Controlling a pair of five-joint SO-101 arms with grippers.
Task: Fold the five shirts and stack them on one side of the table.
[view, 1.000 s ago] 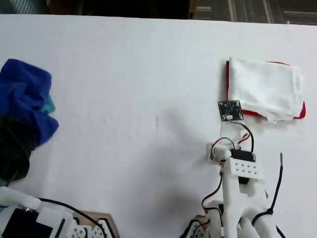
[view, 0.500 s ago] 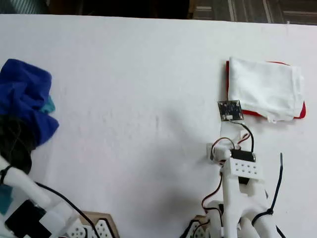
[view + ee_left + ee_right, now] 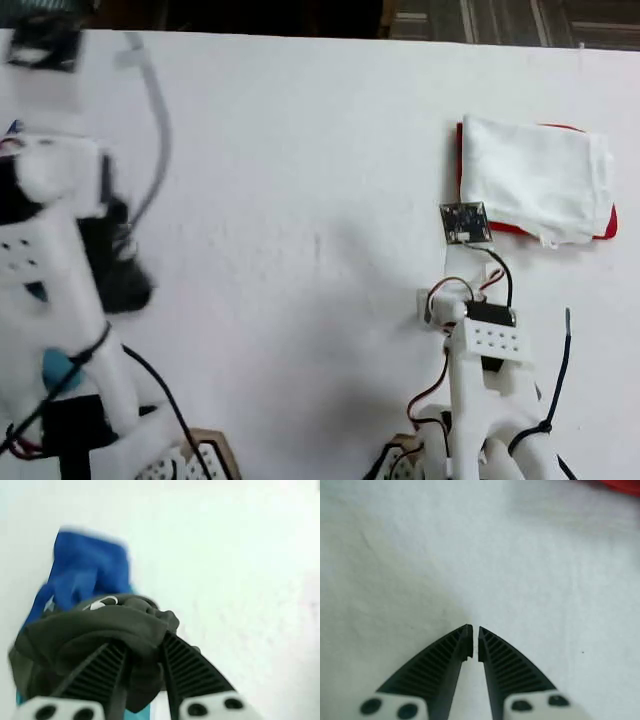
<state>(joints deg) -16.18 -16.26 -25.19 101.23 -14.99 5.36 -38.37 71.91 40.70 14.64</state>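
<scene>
Two grippers: the left gripper (image 3: pixel 143 647) is clenching a dark grey crumpled cloth shirt (image 3: pixel 95 625) above the white table (image 3: pixel 240 555), and a bright blue crumpled shirt (image 3: pixel 90 565) is lying just beyond it. The right gripper (image 3: pixel 474 632) is sitting pressed together on nothing, low over the table. Farther off, toward the table's right side, a folded white cloth shirt (image 3: pixel 535 180) is resting on a folded red shirt (image 3: pixel 608 228), near the tip of the right arm (image 3: pixel 485 345).

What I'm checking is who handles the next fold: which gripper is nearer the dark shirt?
Left. The left gripper is shut on the dark shirt; the right gripper is over bare table beside the white shirt.
</scene>
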